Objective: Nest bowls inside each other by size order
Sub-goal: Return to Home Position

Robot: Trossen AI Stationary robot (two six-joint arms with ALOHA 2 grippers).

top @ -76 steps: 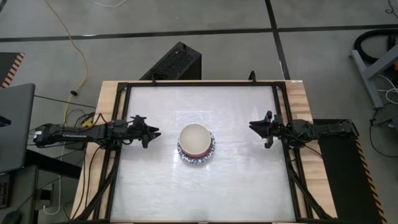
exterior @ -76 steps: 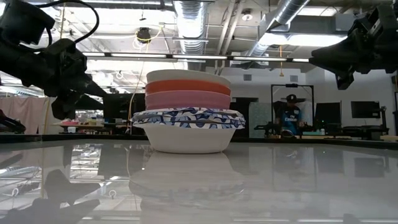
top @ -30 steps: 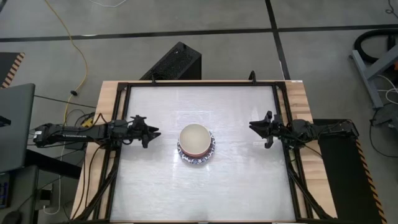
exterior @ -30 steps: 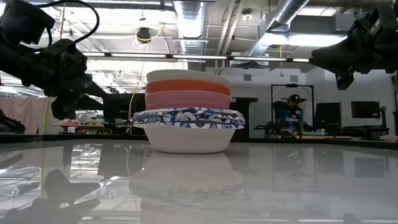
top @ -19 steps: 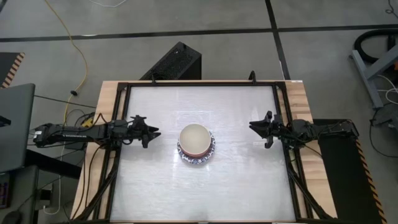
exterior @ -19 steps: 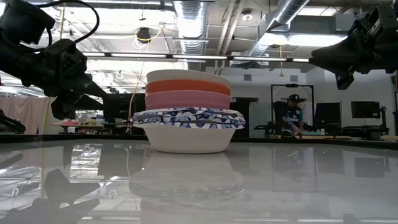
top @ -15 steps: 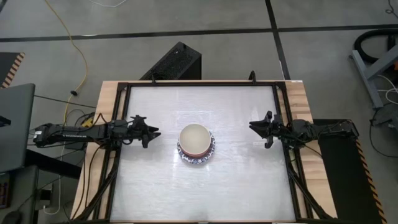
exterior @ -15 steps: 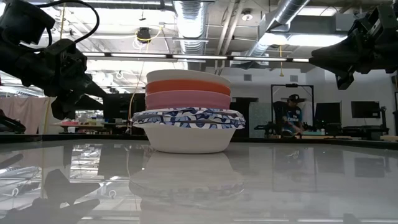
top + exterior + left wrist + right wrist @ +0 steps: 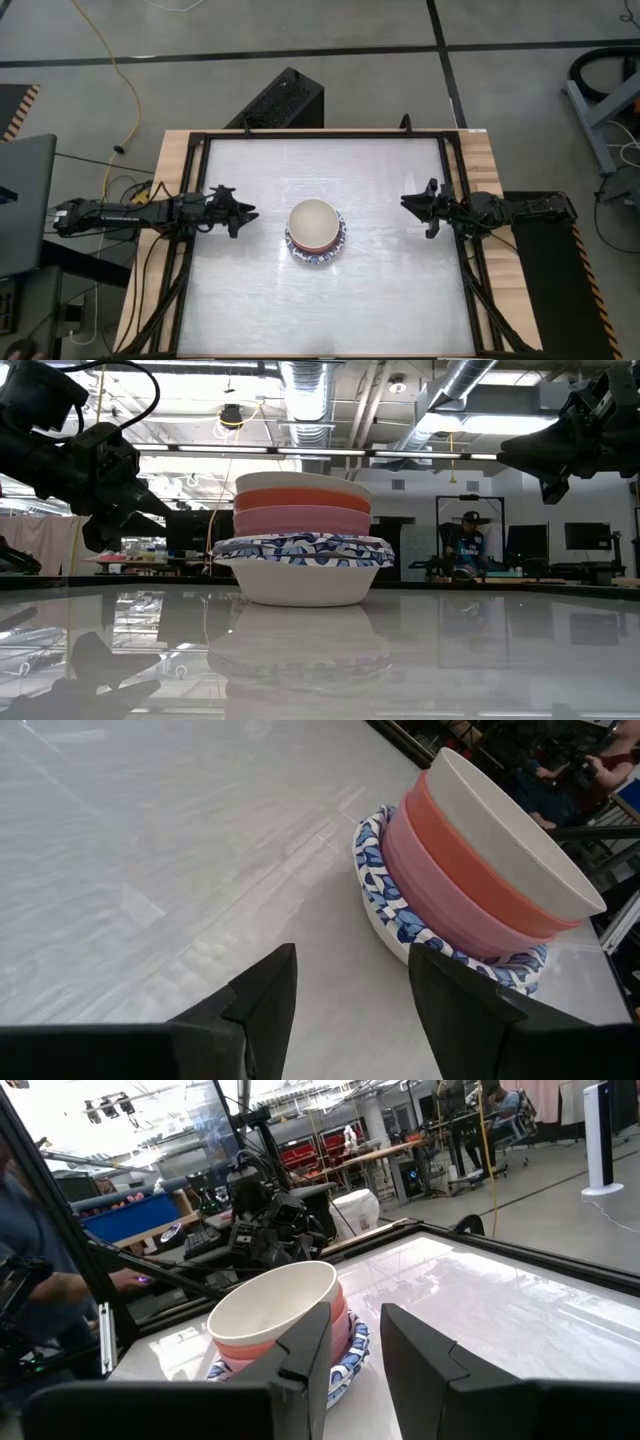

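The bowls stand as one nested stack (image 9: 316, 232) in the middle of the table. The blue-and-white patterned bowls (image 9: 303, 550) are at the bottom, resting on the table by a white base. A pink bowl (image 9: 302, 520), a red bowl (image 9: 302, 499) and a cream-white bowl (image 9: 302, 482) sit on top. The stack also shows in the left wrist view (image 9: 470, 880) and the right wrist view (image 9: 285, 1325). My left gripper (image 9: 248, 213) is open and empty, left of the stack. My right gripper (image 9: 408, 204) is open and empty, right of the stack.
The white table top (image 9: 250, 300) has a black frame (image 9: 195, 180) along its edges. A black box (image 9: 280, 100) stands beyond the far edge. A person (image 9: 462, 550) sits in the room behind the table, and a person's arm (image 9: 60, 1285) shows beside it.
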